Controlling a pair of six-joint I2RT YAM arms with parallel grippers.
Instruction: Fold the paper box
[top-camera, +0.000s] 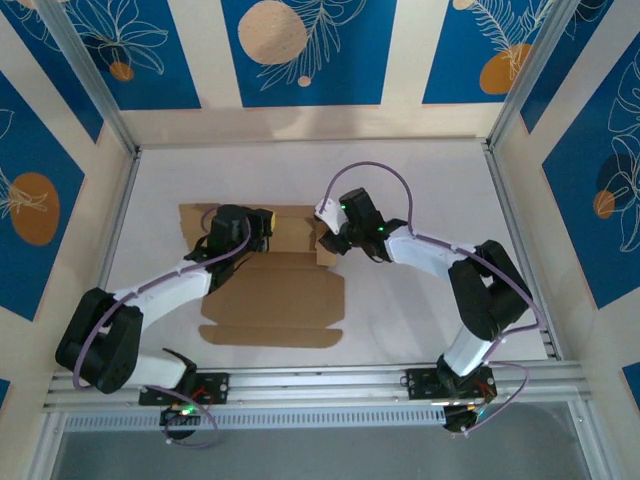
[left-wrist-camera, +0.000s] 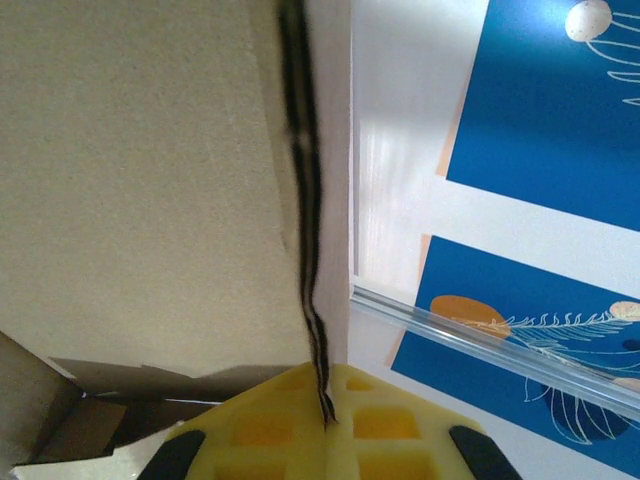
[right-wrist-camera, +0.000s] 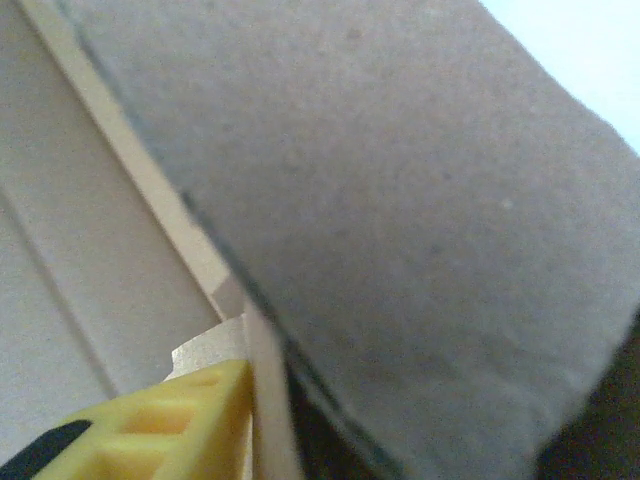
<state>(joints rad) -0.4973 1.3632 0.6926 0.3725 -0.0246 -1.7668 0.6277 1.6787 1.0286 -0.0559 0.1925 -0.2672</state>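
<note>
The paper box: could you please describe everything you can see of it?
The paper box is plain brown, unprinted cardboard with creased panels, lying mostly flat on the white table. Flaps at its far side look raised. The left end effector is shut on a thin cardboard edge; the right end effector meets a raised flap on the right, grip unclear.

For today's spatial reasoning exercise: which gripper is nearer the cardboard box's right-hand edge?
Right. The right gripper sits at the right-hand edge of the paper box; the left gripper grips its far panel, nearer the middle.
</note>
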